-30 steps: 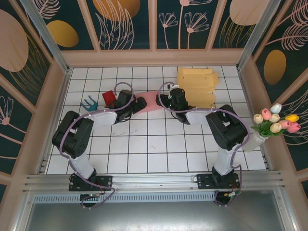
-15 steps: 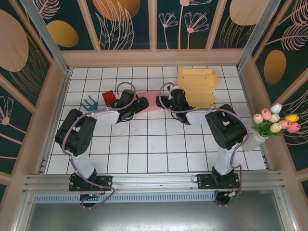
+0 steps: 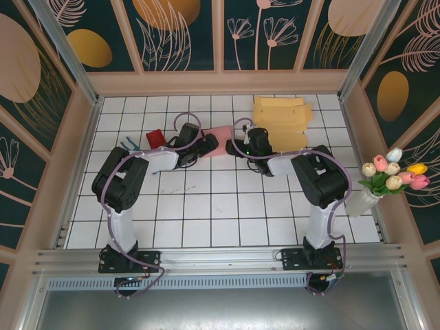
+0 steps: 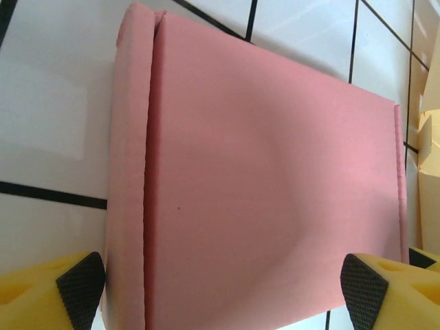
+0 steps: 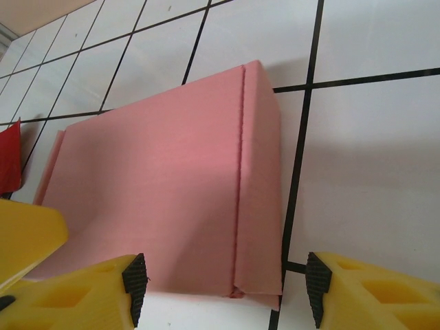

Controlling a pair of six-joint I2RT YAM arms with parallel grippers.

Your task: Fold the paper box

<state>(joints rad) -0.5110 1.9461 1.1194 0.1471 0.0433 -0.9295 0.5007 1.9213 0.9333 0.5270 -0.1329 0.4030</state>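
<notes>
With the box (image 3: 218,136) lying closed at mid-table, left gripper (image 4: 220,283) wide and right gripper (image 5: 221,278) half-open over it (neither gripping, it seems), folding looks finished, so next both should lift away gently.

The pink paper box (image 4: 268,185) lies closed and flat on the white-tiled table (image 3: 206,206).

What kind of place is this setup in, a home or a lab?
Most likely a staged robot test cell, not a home: a white gridded tabletop fenced by painted floral panels, two arms bolted to an aluminium rail, and a vase of tulips as decoration.
</notes>
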